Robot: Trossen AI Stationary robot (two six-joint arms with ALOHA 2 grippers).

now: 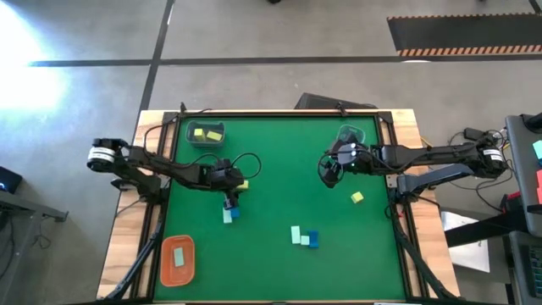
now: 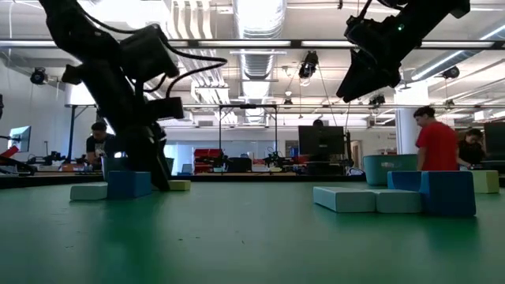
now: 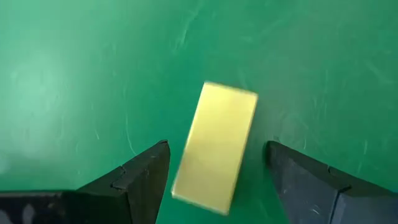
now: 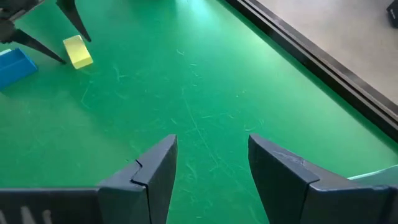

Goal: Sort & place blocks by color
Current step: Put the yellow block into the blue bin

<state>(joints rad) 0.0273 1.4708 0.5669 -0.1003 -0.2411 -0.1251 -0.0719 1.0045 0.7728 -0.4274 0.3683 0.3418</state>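
A yellow brick (image 3: 216, 147) lies flat on the green mat, between the fingers of my open left gripper (image 3: 217, 158); the fingers stand on either side of it, apart from it. From above, that gripper (image 1: 235, 181) is at the mat's left middle, with the brick (image 1: 244, 184) at its tip. A blue block (image 1: 233, 212) and a mint block (image 1: 227, 217) lie just nearer. Another mint block (image 1: 296, 235) and a blue one (image 1: 312, 241) lie near the front centre. A yellow cube (image 1: 357, 196) lies at the right. My right gripper (image 4: 211, 149) hangs open above the mat at the far right.
A grey-blue tray (image 1: 206, 134) with yellow blocks stands at the far left of the mat. A second grey-blue tray (image 1: 351, 135) stands at the far right, by my right gripper. An orange tray (image 1: 178, 258) sits at the near left corner. People stand in the room behind.
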